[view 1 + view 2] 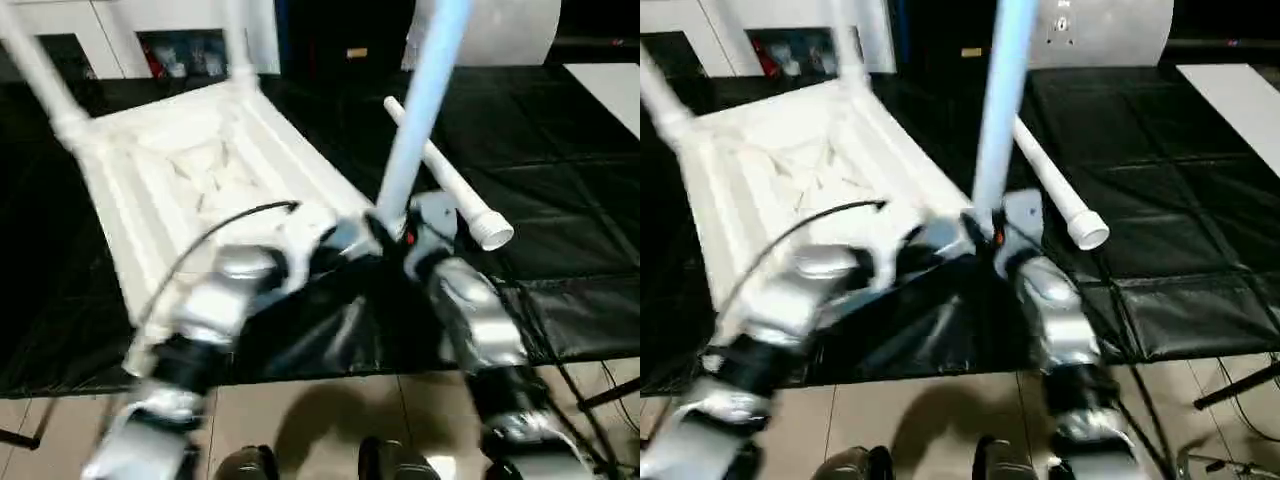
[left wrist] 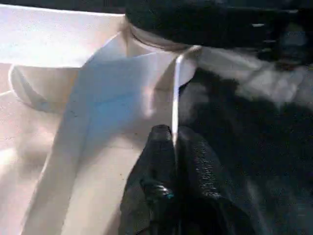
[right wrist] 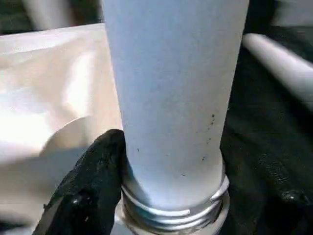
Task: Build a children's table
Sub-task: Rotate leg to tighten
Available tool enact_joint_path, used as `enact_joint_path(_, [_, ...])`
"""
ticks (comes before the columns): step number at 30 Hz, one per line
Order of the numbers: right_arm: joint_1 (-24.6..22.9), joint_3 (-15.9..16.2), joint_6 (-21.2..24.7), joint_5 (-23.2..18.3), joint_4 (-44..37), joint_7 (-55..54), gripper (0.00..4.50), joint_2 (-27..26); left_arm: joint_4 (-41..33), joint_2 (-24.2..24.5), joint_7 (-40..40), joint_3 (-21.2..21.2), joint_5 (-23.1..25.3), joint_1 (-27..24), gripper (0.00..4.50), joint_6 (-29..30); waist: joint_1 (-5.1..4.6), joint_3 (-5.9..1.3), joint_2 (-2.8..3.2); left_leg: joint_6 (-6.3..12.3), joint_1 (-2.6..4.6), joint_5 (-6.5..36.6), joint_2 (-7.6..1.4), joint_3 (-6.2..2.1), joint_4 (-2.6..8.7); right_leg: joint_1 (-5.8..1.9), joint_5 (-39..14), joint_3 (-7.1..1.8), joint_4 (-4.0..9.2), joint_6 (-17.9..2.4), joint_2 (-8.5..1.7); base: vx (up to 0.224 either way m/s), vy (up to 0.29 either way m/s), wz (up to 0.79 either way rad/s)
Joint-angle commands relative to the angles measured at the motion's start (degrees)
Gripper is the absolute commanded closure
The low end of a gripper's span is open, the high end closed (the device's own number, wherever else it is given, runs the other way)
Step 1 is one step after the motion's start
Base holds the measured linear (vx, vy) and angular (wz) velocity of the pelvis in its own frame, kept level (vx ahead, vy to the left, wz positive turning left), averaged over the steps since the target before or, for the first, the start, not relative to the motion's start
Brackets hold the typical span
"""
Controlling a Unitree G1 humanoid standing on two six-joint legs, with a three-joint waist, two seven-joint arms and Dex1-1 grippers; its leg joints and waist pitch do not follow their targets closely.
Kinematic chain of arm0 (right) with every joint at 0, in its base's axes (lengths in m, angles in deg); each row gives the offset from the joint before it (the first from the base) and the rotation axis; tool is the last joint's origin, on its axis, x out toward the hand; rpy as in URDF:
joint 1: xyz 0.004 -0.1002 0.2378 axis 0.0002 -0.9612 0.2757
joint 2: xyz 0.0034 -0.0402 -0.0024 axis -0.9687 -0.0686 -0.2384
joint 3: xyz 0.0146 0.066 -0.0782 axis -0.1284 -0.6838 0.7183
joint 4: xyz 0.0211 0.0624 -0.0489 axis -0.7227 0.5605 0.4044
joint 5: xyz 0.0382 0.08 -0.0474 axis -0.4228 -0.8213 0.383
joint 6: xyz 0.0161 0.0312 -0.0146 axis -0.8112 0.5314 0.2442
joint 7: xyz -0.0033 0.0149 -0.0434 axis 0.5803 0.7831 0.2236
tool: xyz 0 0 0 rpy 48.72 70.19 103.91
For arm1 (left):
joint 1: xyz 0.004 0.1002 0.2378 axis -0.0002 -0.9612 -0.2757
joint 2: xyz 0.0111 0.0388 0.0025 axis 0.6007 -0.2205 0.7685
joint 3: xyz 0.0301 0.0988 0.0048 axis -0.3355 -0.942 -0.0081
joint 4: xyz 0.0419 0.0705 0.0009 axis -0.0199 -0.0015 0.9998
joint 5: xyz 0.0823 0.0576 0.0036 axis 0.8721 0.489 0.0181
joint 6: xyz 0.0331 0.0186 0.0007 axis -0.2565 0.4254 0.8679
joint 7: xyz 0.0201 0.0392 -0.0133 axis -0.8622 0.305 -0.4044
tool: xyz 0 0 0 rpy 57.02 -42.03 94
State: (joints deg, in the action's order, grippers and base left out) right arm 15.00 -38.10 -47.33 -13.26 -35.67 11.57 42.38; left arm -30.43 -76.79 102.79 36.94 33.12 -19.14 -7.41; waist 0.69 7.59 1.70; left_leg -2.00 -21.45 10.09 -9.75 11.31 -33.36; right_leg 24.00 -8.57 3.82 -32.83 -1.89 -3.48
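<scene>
The white table top (image 1: 200, 170) lies upside down on the black workbench, ribs facing up. Two white legs (image 1: 40, 70) (image 1: 237, 40) stand in its far corner sockets. My right gripper (image 3: 176, 166) is shut on a third leg (image 1: 420, 110), holding it upright by its threaded end at the near right corner. A fourth leg (image 1: 450, 185) lies loose on the black sheet just beyond. My left gripper (image 2: 175, 142) is shut on the thin rim of the table top (image 2: 98, 98) close to that same corner.
The bench's front edge (image 1: 580, 345) runs just behind my forearms, with tiled floor below it. A black cable (image 1: 200, 240) arches over my left arm. White cabinets (image 1: 120, 20) and a pale cylinder (image 1: 520, 25) stand at the back.
</scene>
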Motion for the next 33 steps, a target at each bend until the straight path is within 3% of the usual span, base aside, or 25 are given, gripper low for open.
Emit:
enact_joint_path(1, [-0.2,1.4,1.77,-1.88,4.13,-2.1,1.85,-4.32,-2.76,-3.83,-0.66,-1.79,-2.17,2.81,4.5,-2.95,0.13,-4.22,-0.56,3.94,0.9,13.38,-2.82,-1.82,3.98,-2.14,-25.58,-2.94,5.17,-7.84,-4.84,0.0,0.0,0.0])
enact_joint_path(2, [-0.03,1.02,1.5,-1.61,4.2,-2.82,1.85,-4.46,-3.18,-3.87,-0.52,-2.07,-2.08,2.72,4.5,-2.77,0.2,-4.43,-0.64,4.47,0.53,11.52,-2.73,-1.77,3.95,-2.56,-22.5,-2.91,4.76,-8.48,-4.84,0.0,0.0,0.0])
enact_joint_path(6, [-0.38,0.34,-0.29,-1.27,3.13,-1.88,1.85,-3.27,-3.93,0.07,3.08,-2.77,-1.05,1.27,4.5,-4.54,0.53,-4.71,-0.47,6.45,0.29,7.91,-2.79,-1.56,3.78,-3.02,-14.47,-2.91,3.86,-11.18,-4.69,0.0,0.0,0.0])
enact_joint_path(9, [-1.32,0.07,-1.11,-2.36,1.31,0.69,1.15,-2.25,-3.96,2.78,5.42,-2.96,-0.93,0.33,4.5,-5.62,0.46,-4.8,-0.44,7.04,0.09,7.48,-2.76,-1.59,3.69,-3.35,-13.31,-2.92,3.65,-11.51,-4.8,0.0,0.0,0.0])
enact_joint_path(11, [-2.07,-0.35,-1.73,-3.7,-0.18,2.71,1.07,-1.71,-3.44,3.76,6.02,-2.68,-1.14,0.09,4.5,-6.08,0.45,-4.99,-0.33,7.33,0.12,6.7,-2.91,-1.63,3.62,-3.44,-11.6,-2.94,3.38,-12.03,-4.81,0.0,0.0,0.0])
enact_joint_path(13, [-3.49,-0.8,-1.6,-4.62,-2.68,3.57,0.95,-0.5,-2.24,5.19,7.62,-2.65,-1.38,-0.09,4.5,-8.59,0.49,-5.34,-0.64,8.65,-0.11,3.48,-2.95,-1.51,3.29,-3.43,-6.09,-2.99,2.72,-13.52,-4.51,0.0,0.0,0.0])
enact_joint_path(14, [-3.97,-0.87,-1.62,-4.88,-3.43,3.87,0.73,-0.12,-1.88,5.54,8.07,-2.65,-1.5,-0.13,4.5,-9.39,0.74,-5.15,-0.44,9.32,0.02,3.53,-3.1,-1.49,3.33,-3.21,-5.91,-2.93,2.69,-13.76,-4.55,0.0,0.0,0.0])
enact_joint_path(16, [-5.75,0.53,-3.2,-2.03,-5.87,3.4,0.65,2.18,-0.8,6.5,8.79,-3.19,-1.23,0.0,4.5,-11.36,1.0,-5.01,-0.53,8.89,0.13,4.25,-3.11,-1.39,3.38,-3.16,-7.78,-2.92,2.9,-13.62,-4.57,0.0,0.0,0.0])
enact_joint_path(17, [-6.79,0.55,-2.96,-3.01,-7.74,4.95,0.65,2.59,-0.29,6.76,8.9,-3.28,-1.19,0.04,4.5,-11.76,1.12,-5.07,-0.71,8.64,0.26,4.61,-3.15,-1.33,3.36,-3.07,-8.72,-2.96,3.02,-13.42,-4.59,0.0,0.0,0.0])
enact_joint_path(19, [-9.52,0.23,-1.7,-4.5,-12.64,7.21,0.4,3.51,1.44,6.91,8.43,-2.82,-1.26,0.33,4.5,-12.9,1.57,-4.92,-0.76,7.99,0.35,6.55,-3.16,-1.28,3.46,-3.15,-11.96,-3.08,3.38,-11.74,-4.65,0.0,0.0,0.0])
enact_joint_path(20, [-11.57,-0.25,-0.37,-6.09,-16.32,8.42,0.29,3.93,2.84,6.73,7.59,-2.1,-1.25,0.68,4.5,-13.92,1.39,-4.89,-0.9,7.74,0.12,6.97,-3.01,-1.39,3.58,-3.33,-13.43,-2.99,3.49,-10.93,-4.58,0.0,0.0,0.0])
enact_joint_path(21, [-12.58,-0.45,0.13,-6.8,-18.09,8.92,0.24,4.23,3.67,6.64,6.89,-1.74,-1.06,0.97,4.5,-14.73,1.53,-4.91,-0.92,7.48,0.36,7.45,-3.09,-1.36,3.56,-3.13,-14.26,-3.02,3.61,-10.53,-4.65,0.0,0.0,0.0])
enact_joint_path(22, [-13.99,-0.58,0.5,-7.19,-20.15,9.15,0.1,4.76,4.53,6.32,6.18,-0.95,-1.29,1.26,4.5,-15.55,1.35,-4.77,-1.04,7.15,0.1,8.3,-2.97,-1.47,3.65,-3.23,-16.69,-2.93,3.82,-9.8,-4.73,0.0,0.0,0.0])
enact_joint_path(24, [-15.19,-0.79,0.47,-7.19,-21.59,8.76,0.03,5.14,4.94,5.97,6.02,-0.18,-1.88,1.4,4.5,-15.99,1.22,-4.57,-1.24,6.02,0.35,10.39,-2.76,-1.37,3.7,-2.74,-22.72,-2.87,4.64,-7.93,-4.64,0.0,0.0,0.0])
enact_joint_path(25, [-15.92,-1.16,0.7,-7.92,-22.43,8.89,0.03,5.18,4.79,5.75,6.38,0.29,-2.55,1.4,4.5,-16.13,1.12,-4.59,-1.41,5.69,0.25,10.73,-2.69,-1.43,3.7,-2.85,-24.19,-2.83,4.69,-7.37,-4.7,0.0,0.0,0.0])
enact_joint_path(27, [-16.41,-1.31,0.92,-8.58,-23.02,8.94,0.0,5.28,4.76,5.66,6.69,0.53,-3.01,1.41,4.06,-16.35,1.03,-4.44,-1.34,5.26,0.28,11.7,-2.51,-1.47,3.7,-2.61,-28.33,-2.79,5.27,-5.75,-4.75,0.0,0.0,0.0])
enact_joint_path(28, [-17.72,-1.46,1.65,-10.77,-25.41,9.69,0.0,5.19,3.79,5.62,7.61,1.27,-4.42,1.11,4.06,-16.02,1.02,-4.56,-1.39,5.13,0.2,11.48,-2.52,-1.56,3.71,-2.57,-28.98,-2.75,5.32,-5.07,-4.75,0.0,0.0,0.0])
enact_joint_path(29, [-17.86,-1.3,1.82,-10.74,-25.72,9.78,0.0,5.31,3.48,5.67,7.78,1.38,-4.64,1.01,3.95,-15.97,1.04,-4.56,-1.31,5.31,0.23,11.39,-2.44,-1.51,3.68,-2.55,-29.0,-2.75,5.42,-4.95,-4.72,0.0,0.0,0.0])
enact_joint_path(33, [-18.5,0.3,4.81,-9.45,-27.83,10.46,0.0,6.58,-0.02,6.55,8.36,3.2,-6.72,0.2,3.65,-15.57,1.2,-5.14,-1.15,6.42,-0.01,8.16,-3.02,-1.55,3.57,-2.55,-18.66,-2.79,4.02,-8.33,-4.44,0.0,0.0,0.0])
